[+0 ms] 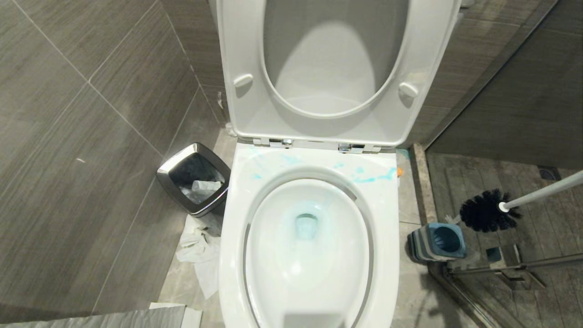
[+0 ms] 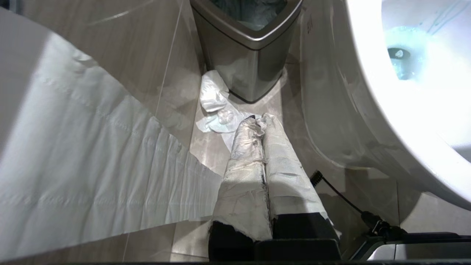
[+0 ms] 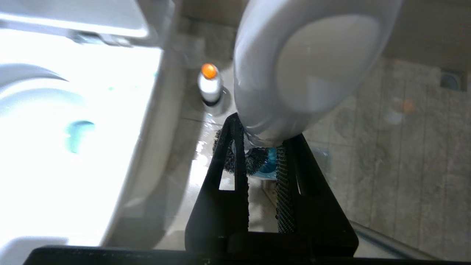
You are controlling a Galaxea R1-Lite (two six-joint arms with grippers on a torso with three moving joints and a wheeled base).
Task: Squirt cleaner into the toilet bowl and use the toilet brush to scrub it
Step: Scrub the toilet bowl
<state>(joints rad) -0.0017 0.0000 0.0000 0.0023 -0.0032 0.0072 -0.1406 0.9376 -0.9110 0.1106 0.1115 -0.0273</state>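
Note:
The toilet bowl (image 1: 237,237) fills the middle of the head view, with seat and lid raised. Blue smears streak its back rim and the water at the drain is tinted blue. The toilet brush (image 1: 485,210) hangs to the right of the bowl, its dark head just above the blue and grey holder (image 1: 437,241). My right gripper (image 3: 259,138) is shut on the rounded end of the brush handle (image 3: 309,66). The cleaner (image 3: 209,86) stands on the floor beside the bowl's right side. My left gripper (image 2: 258,119), wrapped in white, stays shut low beside the bowl's left side.
A dark steel-rimmed waste bin (image 1: 193,184) stands left of the toilet, with crumpled paper (image 1: 198,248) on the floor before it. A long paper strip (image 2: 73,165) hangs near my left gripper. A glass door's metal rail (image 1: 514,264) runs right of the holder.

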